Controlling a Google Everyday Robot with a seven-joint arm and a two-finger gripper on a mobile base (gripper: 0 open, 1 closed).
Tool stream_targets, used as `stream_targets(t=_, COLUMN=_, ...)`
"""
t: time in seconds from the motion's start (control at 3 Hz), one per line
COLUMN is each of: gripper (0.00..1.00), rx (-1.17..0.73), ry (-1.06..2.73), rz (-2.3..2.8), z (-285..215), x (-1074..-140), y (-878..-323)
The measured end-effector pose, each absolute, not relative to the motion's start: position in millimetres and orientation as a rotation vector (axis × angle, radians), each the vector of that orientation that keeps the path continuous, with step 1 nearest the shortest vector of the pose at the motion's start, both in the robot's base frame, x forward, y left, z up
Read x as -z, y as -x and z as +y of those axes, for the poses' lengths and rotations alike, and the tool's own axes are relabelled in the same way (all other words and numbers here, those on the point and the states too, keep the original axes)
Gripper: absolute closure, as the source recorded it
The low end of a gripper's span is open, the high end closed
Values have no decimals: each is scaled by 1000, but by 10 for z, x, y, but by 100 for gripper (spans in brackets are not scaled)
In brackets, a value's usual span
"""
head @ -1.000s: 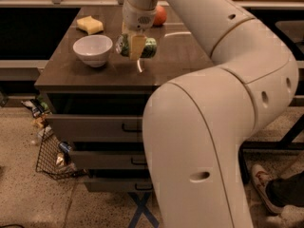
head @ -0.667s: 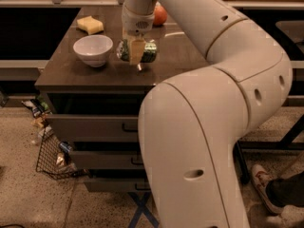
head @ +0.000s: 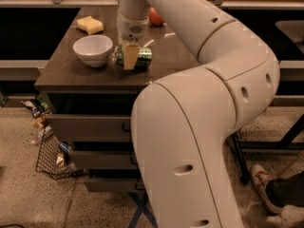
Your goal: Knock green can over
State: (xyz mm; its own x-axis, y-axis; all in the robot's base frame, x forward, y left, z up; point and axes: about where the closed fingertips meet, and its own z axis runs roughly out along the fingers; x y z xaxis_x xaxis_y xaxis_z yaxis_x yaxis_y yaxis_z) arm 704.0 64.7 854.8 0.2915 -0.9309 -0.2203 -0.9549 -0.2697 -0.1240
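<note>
- The claw hung at the end of the white arm, low over the front part of the dark wooden surface.
- It sat right against the green can, with 1 tan part of it crossing the can's front; whether the claw was spread or pressed together could not be told.
- The green can lay on its side on the surface, its length running left to right and its silver end facing the white bowl.
- The bowl stood upright just to the left of the can, close to it.
- A yellow sponge lay further back on the left, well apart from the can.
- A red-orange apple sat at the back of the surface, partly hidden behind the arm.
- Drawers filled the front below the surface.
- A wire basket with odds and ends stood on the floor at the lower left.
- A shoe showed on the floor at the lower right.
</note>
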Motion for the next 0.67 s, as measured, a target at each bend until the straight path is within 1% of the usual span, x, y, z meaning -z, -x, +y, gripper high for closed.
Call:
stream_targets(t=0.33, gripper=17, rx=-206, ry=2282, rz=1786, z=652, x=-8528, y=-7039)
stream_targets(t=0.67, gripper=0, rx=-260, ry=2222, rz=1835, z=629, x=-8534, y=-7033)
